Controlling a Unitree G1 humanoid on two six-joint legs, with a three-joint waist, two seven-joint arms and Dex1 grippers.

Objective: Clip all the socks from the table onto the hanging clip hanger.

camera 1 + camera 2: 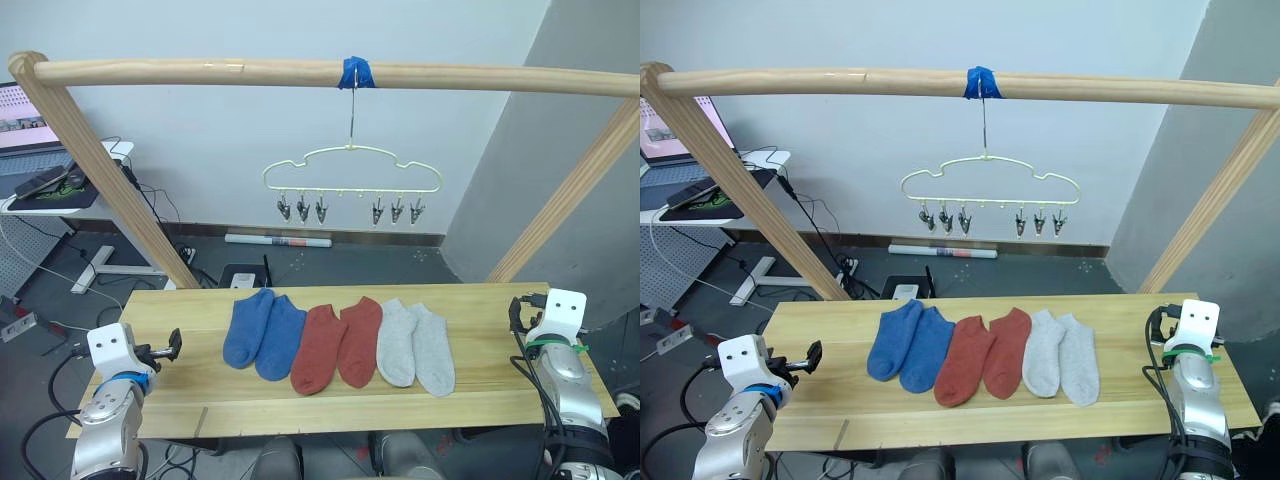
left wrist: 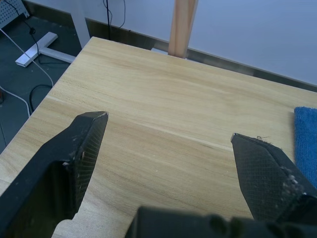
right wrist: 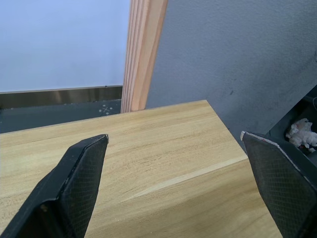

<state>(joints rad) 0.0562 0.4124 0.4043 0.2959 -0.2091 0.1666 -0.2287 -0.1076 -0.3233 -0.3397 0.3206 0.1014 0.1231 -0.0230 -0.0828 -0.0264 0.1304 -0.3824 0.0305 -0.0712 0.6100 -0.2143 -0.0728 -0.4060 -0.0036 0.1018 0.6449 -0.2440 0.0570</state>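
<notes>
Socks [image 1: 338,343] lying flat in a row mid-table [image 1: 480,392]: 2 blue on robot's left, 2 rust-red in middle, 2 lt grey on right, pairs touching. Clip hanger [image 1: 352,170] hanging above from wooden pole [image 1: 200,71] w/ blue tape, clips holding nothing. Left gripper [image 2: 168,134] hovering over table's left end, fingers spread wide, grasping nothing. Right gripper [image 3: 176,144] over right end, likewise spread, nothing held.
</notes>
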